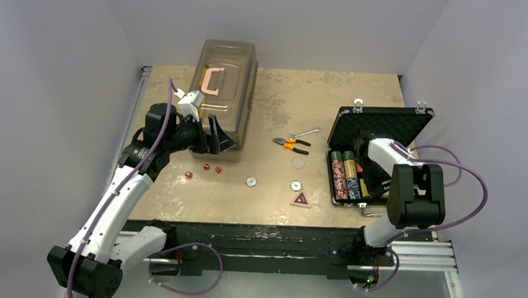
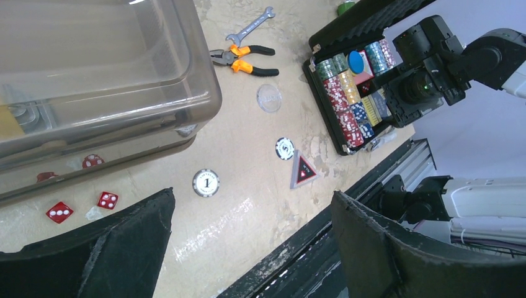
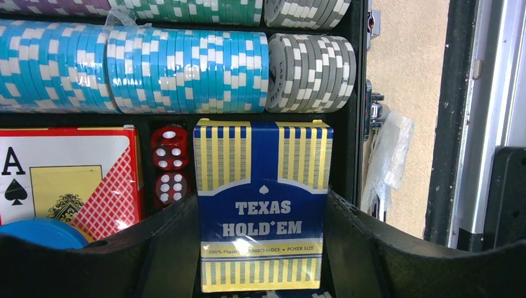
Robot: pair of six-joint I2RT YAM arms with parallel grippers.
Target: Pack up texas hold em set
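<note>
The black case (image 1: 380,121) lies open at the right, with rows of poker chips (image 3: 186,68) in it. My right gripper (image 3: 262,198) reaches into the case, its fingers tight on both sides of the blue card box (image 3: 263,174), which rests in its slot beside two red dice (image 3: 169,164). My left gripper (image 2: 253,192) is open and empty above the table by the brown box. On the table lie three red dice (image 1: 206,167), two round buttons (image 2: 206,182) (image 2: 285,148), a clear disc (image 2: 268,98) and the red triangle token (image 2: 303,169).
The large translucent brown box (image 1: 223,94) with a pink handle stands at the back left, right beside my left gripper (image 1: 216,139). Orange-handled pliers (image 1: 291,144) and a wrench (image 1: 305,132) lie mid-table. A red card box (image 3: 68,180) and a blue disc (image 3: 40,233) sit in the case.
</note>
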